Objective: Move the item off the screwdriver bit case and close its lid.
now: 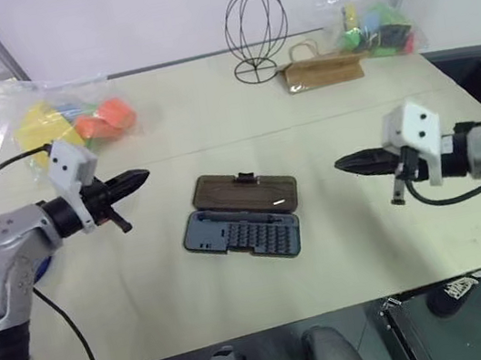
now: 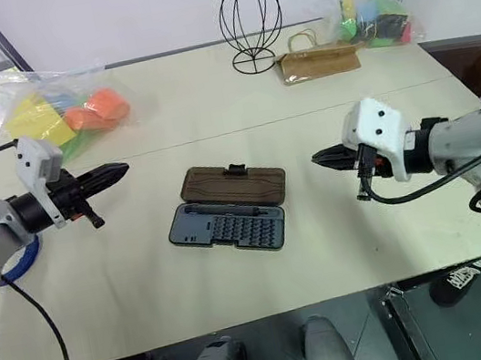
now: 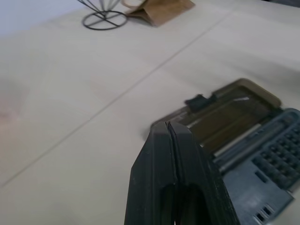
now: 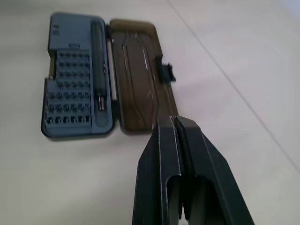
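Left arm, grey metal with a white wrist housing, reaches in from the left; its black two-fingered left gripper (image 1: 140, 176) points inward, roughly level, fingers (image 3: 161, 154) pressed together, holding nothing. Right arm mirrors it from the right; right gripper (image 1: 341, 164) appears tilted slightly downward, fingers (image 4: 164, 154) closed, empty.

I count one case (image 1: 241, 218) lying open on my worktop (image 1: 371, 241), made of two halves: one tray (image 1: 240, 233) and one lid (image 1: 245, 193). Nothing lies on the lid. Farther back are one wire stand (image 1: 257, 34), one paper bag (image 1: 322, 71) and two clear bags of coloured things (image 1: 59, 118) (image 1: 372, 27). I have two pincers: the left pincer (image 1: 134, 181) and the right pincer (image 1: 346, 163).
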You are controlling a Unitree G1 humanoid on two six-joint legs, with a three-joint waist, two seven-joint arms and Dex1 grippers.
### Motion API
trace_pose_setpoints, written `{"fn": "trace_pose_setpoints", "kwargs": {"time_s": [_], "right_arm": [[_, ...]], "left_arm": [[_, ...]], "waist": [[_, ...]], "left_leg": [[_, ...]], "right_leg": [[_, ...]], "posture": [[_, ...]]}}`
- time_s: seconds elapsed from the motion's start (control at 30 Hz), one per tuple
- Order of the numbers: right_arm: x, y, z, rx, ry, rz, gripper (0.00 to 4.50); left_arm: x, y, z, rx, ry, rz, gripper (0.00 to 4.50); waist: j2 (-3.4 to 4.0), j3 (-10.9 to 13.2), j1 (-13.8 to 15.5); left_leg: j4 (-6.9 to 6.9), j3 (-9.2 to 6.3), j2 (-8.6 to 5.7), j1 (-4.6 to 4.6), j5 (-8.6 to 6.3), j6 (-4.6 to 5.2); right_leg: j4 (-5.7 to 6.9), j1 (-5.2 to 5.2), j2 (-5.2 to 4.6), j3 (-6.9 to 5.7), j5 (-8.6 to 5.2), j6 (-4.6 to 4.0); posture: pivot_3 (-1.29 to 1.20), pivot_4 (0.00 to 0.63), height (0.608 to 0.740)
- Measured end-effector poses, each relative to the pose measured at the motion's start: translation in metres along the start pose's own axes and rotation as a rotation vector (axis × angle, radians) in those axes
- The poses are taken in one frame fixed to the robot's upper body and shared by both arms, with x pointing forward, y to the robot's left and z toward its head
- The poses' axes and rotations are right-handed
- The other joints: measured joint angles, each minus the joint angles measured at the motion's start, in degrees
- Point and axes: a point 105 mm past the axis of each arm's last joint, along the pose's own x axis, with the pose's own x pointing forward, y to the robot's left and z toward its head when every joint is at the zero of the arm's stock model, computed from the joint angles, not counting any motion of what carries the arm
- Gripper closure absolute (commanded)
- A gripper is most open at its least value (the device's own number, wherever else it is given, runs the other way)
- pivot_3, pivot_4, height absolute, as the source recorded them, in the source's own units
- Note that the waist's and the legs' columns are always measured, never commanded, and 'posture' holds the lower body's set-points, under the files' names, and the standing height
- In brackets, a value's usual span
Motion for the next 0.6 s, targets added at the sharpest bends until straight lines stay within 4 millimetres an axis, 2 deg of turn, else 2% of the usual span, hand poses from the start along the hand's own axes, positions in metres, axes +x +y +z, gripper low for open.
{"fn": "trace_pose_setpoints", "kwargs": {"time_s": [0.17, 0.6], "right_arm": [[0.002, 0.001, 0.001, 0.008, -0.008, 0.004, 4.44], [0.009, 0.004, 0.002, 0.014, -0.016, -0.016, 4.44]], "left_arm": [[-0.001, -0.002, -0.009, -0.024, 0.026, -0.006, 4.5], [0.002, -0.003, -0.011, -0.043, 0.028, 0.001, 4.5]], "waist": [[-0.02, 0.01, 0.1], [-0.02, 0.01, 0.13]], "left_leg": [[0.02, 0.0, 0.0, -0.03, 0.0, -0.01], [0.01, 0.0, 0.0, -0.03, 0.01, -0.01]], "right_leg": [[0.0, -0.01, -0.01, 0.02, 0.0, 0.0], [0.0, -0.04, -0.02, 0.03, 0.0, 0.0]], "posture": [[0.0, 0.15, 0.74], [0.0, 0.15, 0.74]]}}
